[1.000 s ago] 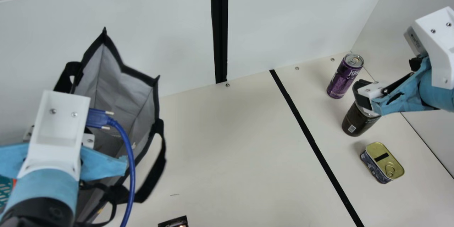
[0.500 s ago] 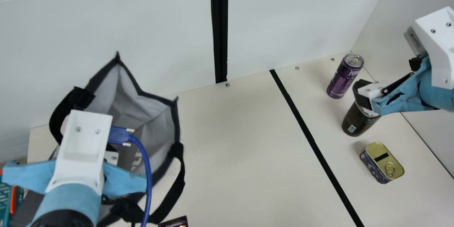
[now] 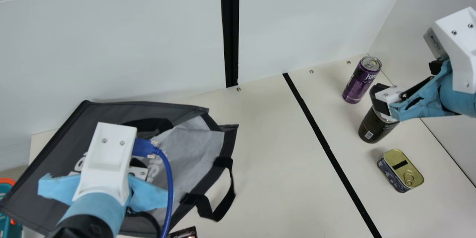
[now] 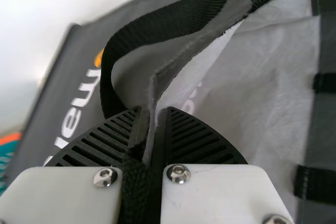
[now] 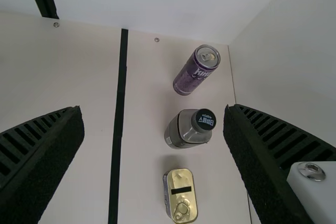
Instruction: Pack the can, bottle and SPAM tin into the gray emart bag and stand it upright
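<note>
- My left pincer (image 4: 153,110) is clamped on a strip of the gray emart bag (image 3: 55,156), cloth and black webbing together; the bag lies slumped at 8 o'clock in the main view.
- My right pincer (image 5: 153,107) is spread wide above the bottle (image 3: 373,130), holding nothing.
- From the main view's centre, the upright can (image 3: 362,80) sits between 2 and 3 o'clock, the bottle just past 3, the SPAM tin (image 3: 401,171) near 4, flat on the bench (image 3: 267,156); none is packed.
- I judge the step to be setting the bag up with its mouth usable; its opening faces roughly 3 o'clock.
- My worry is the pinch: such a thin strip could slip out if I pull hard, dropping the bag flat.
- The soft walls may fold shut, since just one spot is supported.
- The blue cable (image 3: 170,182) could catch the loose handle (image 3: 219,210) as I turn the wrist.
- Lowering the right pincer off-centre could knock the bottle over, perhaps into the tin.
</note>
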Motion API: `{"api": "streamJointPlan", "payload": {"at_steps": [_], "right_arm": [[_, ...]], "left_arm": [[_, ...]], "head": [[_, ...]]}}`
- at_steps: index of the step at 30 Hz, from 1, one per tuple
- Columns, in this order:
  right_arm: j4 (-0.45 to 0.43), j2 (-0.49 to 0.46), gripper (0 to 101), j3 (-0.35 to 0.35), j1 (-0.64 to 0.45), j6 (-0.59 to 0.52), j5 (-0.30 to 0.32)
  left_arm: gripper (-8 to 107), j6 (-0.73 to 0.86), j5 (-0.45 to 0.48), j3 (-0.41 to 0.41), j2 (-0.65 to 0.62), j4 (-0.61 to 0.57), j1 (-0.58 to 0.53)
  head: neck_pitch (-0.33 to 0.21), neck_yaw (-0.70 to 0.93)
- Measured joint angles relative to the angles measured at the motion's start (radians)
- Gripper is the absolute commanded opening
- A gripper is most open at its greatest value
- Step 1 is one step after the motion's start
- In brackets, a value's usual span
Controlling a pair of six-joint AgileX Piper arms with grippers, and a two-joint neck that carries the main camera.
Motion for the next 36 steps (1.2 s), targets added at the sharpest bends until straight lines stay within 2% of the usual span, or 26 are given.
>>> {"api": "streamJointPlan", "payload": {"at_steps": [19,36], "right_arm": [[0.000,0.000,95,0.000,0.000,0.000,0.000],[0.000,0.000,95,0.000,0.000,0.000,0.000]], "left_arm": [[-8,0.211,-0.138,0.064,0.012,-0.448,0.238],[-8,0.399,-0.165,0.091,0.022,-0.762,0.403]], "head": [[0.000,0.000],[0.000,0.000]]}}
